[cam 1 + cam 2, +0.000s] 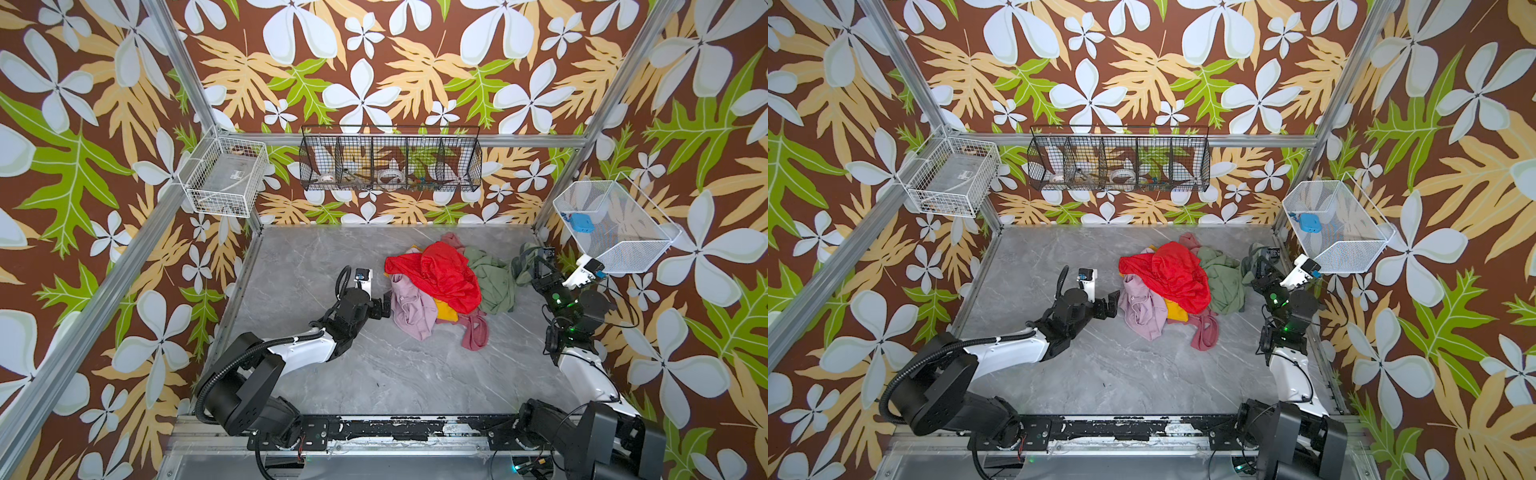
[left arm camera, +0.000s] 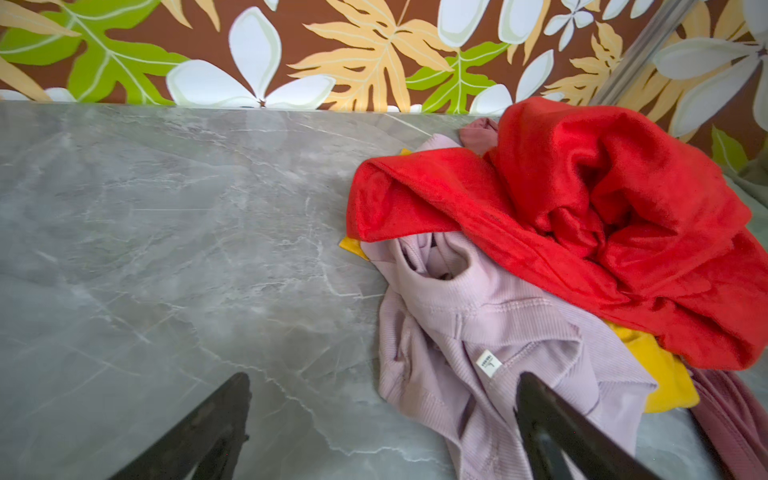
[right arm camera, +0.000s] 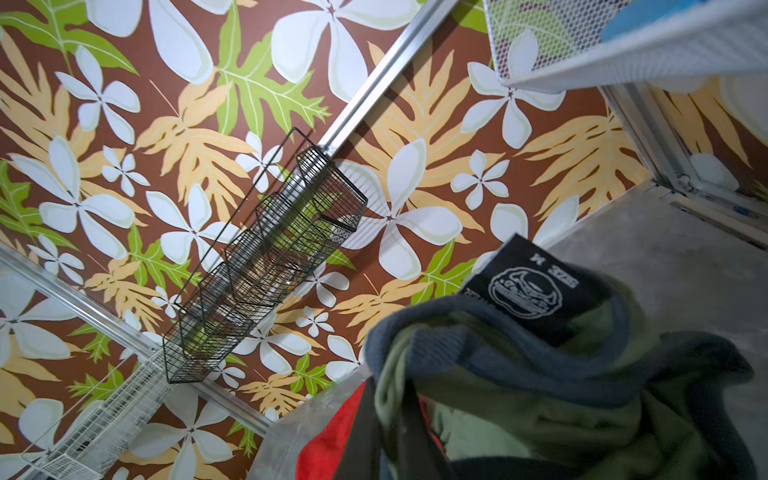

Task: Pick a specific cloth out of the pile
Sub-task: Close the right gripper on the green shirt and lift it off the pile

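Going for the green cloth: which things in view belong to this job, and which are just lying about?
Job:
soft sage-green cloth with grey-blue edging, gripped by the shut right gripper
heap of mixed garments
open left gripper beside the heap

Lying about:
black wire basket on the back wall
white wire basket
white mesh basket holding a blue object

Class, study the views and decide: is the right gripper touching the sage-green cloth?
Touching. In the right wrist view the cloth, grey-blue edging included, bunches tightly around the shut right gripper, with no gap between them.
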You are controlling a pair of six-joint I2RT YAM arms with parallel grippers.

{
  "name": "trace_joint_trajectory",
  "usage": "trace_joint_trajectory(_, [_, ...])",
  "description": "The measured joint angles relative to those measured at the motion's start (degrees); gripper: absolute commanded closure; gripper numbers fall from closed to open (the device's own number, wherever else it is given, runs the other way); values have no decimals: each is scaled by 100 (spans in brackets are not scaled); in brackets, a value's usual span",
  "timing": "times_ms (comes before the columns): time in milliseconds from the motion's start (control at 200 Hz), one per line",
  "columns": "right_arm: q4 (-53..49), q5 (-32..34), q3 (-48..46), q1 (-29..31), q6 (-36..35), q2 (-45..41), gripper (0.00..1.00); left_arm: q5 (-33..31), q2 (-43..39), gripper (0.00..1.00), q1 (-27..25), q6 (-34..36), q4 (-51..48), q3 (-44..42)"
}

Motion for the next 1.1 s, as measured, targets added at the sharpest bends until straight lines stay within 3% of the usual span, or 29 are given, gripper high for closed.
trace_joint_trajectory(335, [-313,37,83,186,144,-817,100,136,455,0,-197,-4,-114,503])
trace_joint_trajectory(596, [-813,37,221,813,105,-1150,100,140,616,0,-321,-2,-306,754])
trace_joint_trajectory(1101, [-1241,181,1751,911,-22,-1121,100,269,1036,0,-476,2,-546,1185])
